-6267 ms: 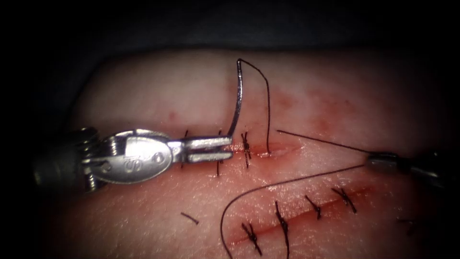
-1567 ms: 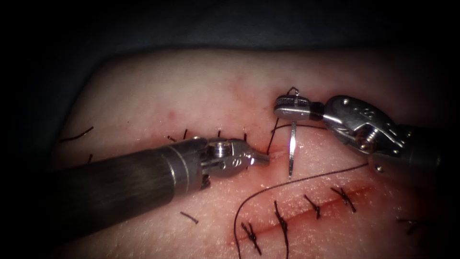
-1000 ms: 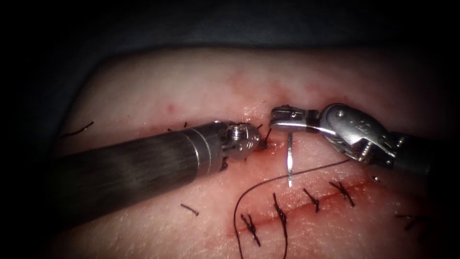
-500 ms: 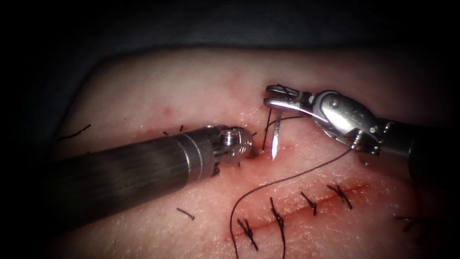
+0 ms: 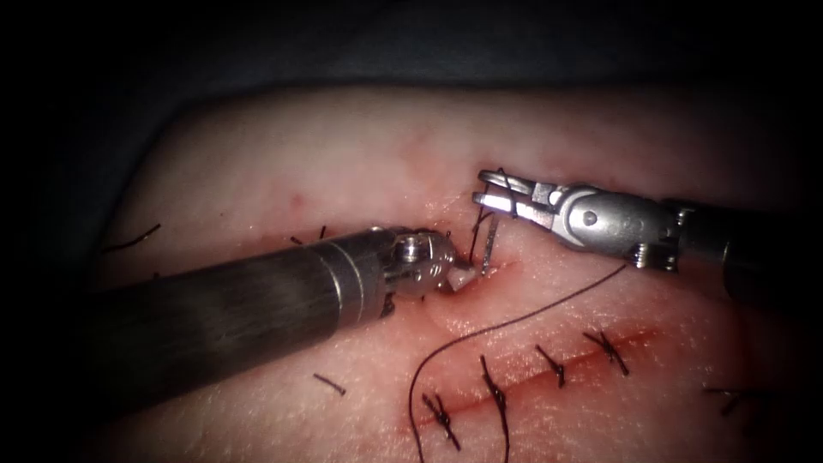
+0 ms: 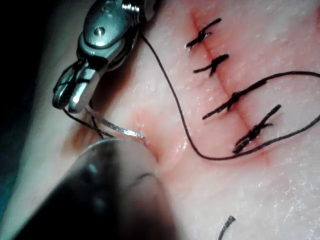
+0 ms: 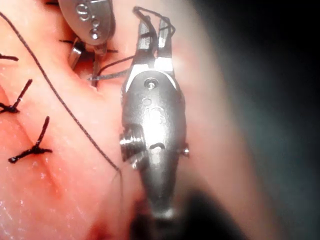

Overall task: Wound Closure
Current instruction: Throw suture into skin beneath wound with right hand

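We see the right tool (image 5: 490,190) coming in from the right, its jaws clamped on the needle (image 5: 489,244) near its thread end. The needle hangs down from those jaws, and its tip meets the tissue (image 5: 343,146) at the right end of the upper cut (image 5: 493,267). We cannot tell how deep the point sits. In the left wrist view the same needle (image 6: 112,126) runs as a bright sliver from the right tool (image 6: 70,95) down to the pink edge of the cut, where the point goes out of sight beside the dark shaft.

The left tool (image 5: 457,279) lies across the tissue from the left, its tip pressed at the cut just left of the needle. A small pale fold of tissue shows at its tip, and we take the jaws to be parted at that edge. In the right wrist view the left tool (image 7: 82,47) sits close beside the right tool (image 7: 154,37).

The thread (image 5: 514,319) leaves the right tool, sweeps down across the tissue in a long curve and passes the lower cut (image 5: 549,369), which already carries four knotted stitches (image 5: 495,396). Faint red staining shows along the upper cut. A few cut ends of thread (image 5: 330,384) lie loose on the left of the tissue
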Controlling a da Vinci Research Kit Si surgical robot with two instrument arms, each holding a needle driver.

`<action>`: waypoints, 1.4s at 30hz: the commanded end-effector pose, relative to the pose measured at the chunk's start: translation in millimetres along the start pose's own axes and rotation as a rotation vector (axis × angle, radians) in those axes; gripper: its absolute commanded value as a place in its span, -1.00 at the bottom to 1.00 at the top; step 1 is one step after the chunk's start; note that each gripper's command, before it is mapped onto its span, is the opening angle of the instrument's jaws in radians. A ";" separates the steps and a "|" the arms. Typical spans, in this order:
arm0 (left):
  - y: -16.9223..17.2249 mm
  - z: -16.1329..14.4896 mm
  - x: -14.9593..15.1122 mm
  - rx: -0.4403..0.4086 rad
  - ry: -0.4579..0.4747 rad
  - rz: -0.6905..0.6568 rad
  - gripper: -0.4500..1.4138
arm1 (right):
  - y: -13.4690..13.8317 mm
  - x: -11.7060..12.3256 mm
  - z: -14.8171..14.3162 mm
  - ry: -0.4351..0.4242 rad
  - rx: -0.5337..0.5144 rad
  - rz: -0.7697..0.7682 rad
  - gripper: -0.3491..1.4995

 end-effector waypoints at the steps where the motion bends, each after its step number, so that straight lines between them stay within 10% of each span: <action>1: -0.8 0.1 0.6 0.004 0.000 0.001 -0.28 | 0.0 -0.4 1.2 0.005 0.003 -0.011 -1.00; 22: 0.0 -1.5 1.4 0.024 0.033 -0.042 -0.53 | -4.6 -3.7 -0.3 -0.009 0.052 -0.178 -1.00; 30: 0.1 -2.9 1.9 0.064 0.082 -0.063 -0.75 | -1.6 -3.7 -0.2 -0.070 0.098 -0.051 -1.00; 42: -0.3 -11.2 4.2 0.407 0.340 -0.124 -0.68 | -0.9 -5.6 -0.2 -0.191 0.120 0.103 -1.00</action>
